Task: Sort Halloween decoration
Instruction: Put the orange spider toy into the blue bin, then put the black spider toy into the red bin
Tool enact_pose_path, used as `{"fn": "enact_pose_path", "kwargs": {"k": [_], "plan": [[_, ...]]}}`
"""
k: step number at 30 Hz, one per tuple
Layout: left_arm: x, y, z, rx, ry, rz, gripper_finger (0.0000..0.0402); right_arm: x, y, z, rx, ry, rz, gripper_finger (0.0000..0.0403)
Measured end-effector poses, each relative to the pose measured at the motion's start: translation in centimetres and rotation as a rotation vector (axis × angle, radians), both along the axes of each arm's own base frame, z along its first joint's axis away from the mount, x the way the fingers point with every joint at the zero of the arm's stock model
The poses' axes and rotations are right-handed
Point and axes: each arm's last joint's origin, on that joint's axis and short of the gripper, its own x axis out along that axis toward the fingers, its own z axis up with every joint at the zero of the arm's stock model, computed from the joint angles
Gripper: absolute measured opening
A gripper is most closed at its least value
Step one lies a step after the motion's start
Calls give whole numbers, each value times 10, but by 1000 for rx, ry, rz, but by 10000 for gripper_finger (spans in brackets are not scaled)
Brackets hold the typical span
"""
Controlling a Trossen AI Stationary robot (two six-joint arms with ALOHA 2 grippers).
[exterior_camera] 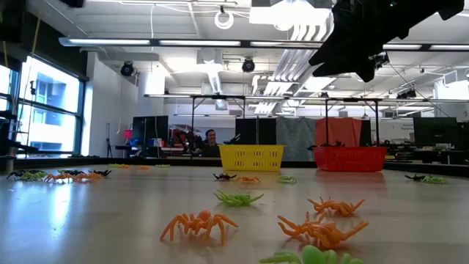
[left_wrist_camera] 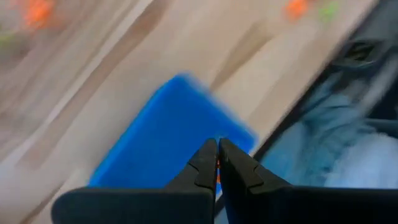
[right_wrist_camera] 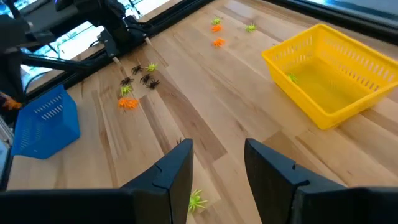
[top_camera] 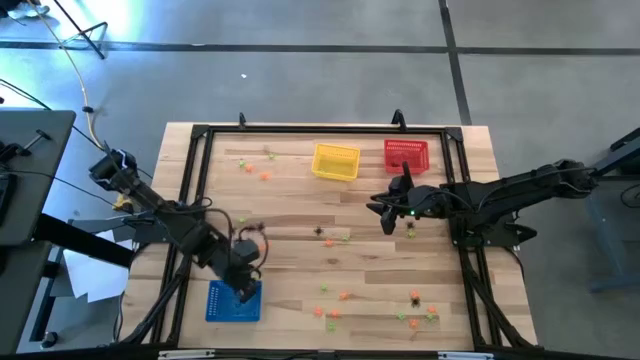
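Green spider [right_wrist_camera: 291, 76] lies in yellow basket [right_wrist_camera: 348, 102].

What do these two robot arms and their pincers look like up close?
Both arms are dark, nearly black, built of jointed segments. The left gripper ends in two slim black fingers tapering to points. The right gripper has two broader, flat black fingers. A small green light glows on the right arm.

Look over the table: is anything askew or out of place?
The blue basket sits flat under the left gripper, and the yellow basket and red basket sit flat too. Spiders lie scattered, unsorted.
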Motion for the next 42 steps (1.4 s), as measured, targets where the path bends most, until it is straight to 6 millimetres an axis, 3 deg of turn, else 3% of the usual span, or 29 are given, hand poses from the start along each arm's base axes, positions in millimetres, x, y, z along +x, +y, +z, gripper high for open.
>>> {"fn": "enact_pose_path", "kwargs": {"k": [11,31,42], "plan": [[-16,-7,-26,-9,123,48,0,-4,-1,-6,10,70,-13,138],[-15,-19,-23,-37,11,-136,3,-4,-1,-7,88,51,-60,138],[-16,-20,-23,4,-34,-265,78,-8,-1,-11,138,96,-98,138]]}}
